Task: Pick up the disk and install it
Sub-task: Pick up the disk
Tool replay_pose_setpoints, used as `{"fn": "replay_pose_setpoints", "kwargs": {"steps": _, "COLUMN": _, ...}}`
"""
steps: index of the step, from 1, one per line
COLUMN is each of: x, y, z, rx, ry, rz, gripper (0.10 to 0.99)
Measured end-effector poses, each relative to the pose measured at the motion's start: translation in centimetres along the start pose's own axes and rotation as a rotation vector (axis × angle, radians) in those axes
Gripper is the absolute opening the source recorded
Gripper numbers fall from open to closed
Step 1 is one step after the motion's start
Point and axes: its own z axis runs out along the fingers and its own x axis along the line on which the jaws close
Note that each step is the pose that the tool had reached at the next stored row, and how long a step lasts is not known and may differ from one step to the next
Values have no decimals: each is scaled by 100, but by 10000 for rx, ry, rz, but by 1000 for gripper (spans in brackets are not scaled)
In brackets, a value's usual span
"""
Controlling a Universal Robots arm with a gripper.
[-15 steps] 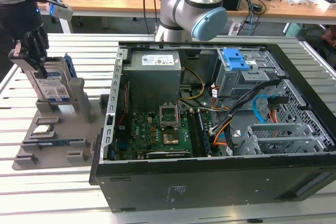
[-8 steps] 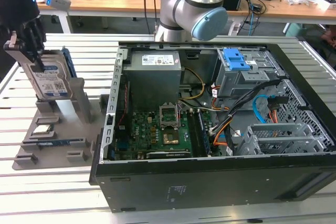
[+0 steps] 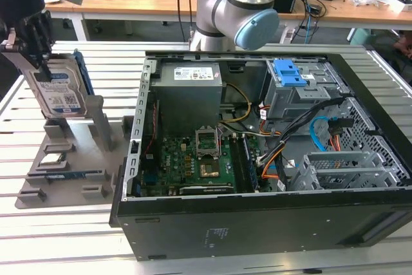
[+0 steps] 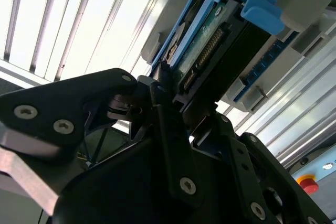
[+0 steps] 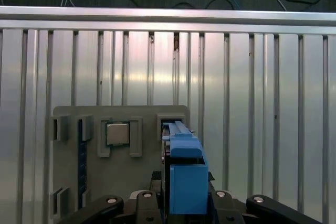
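Nearest me: open PC case (image 3: 257, 230) lying on its side on the slotted counter (image 3: 38, 243). On the exterior view's left, a grey parts fixture (image 3: 64, 159). The disk (image 3: 59, 91) stands on edge at its far end, bottom edge at the fixture's slot; can't tell if seated or just clear. Claw (image 3: 40, 62) is on the disk's top end and looks clenched on it, fingers (image 4: 169, 124) either side of the blue frame in both wrist views. Handling, my guess: metal body, stiff, dense for its size, smooth faces so could slip if the squeeze is weak. Shock-sensitive, so no knocks. Plastic frame prob flexes a bit. Connector row (image 4: 202, 59) and bare board sit right by the fingers; grip belongs on flat sides/frame, not there. Further back: blue latch (image 3: 288, 72) on the bay (image 3: 283, 98), then arm base (image 3: 238, 4).
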Motion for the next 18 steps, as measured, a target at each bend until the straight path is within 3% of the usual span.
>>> {"fn": "replay_pose_setpoints", "kwargs": {"steps": 18, "x": -23, "y": 13, "z": -370, "rx": 0, "ry": 0, "rz": 1, "gripper": 365}}
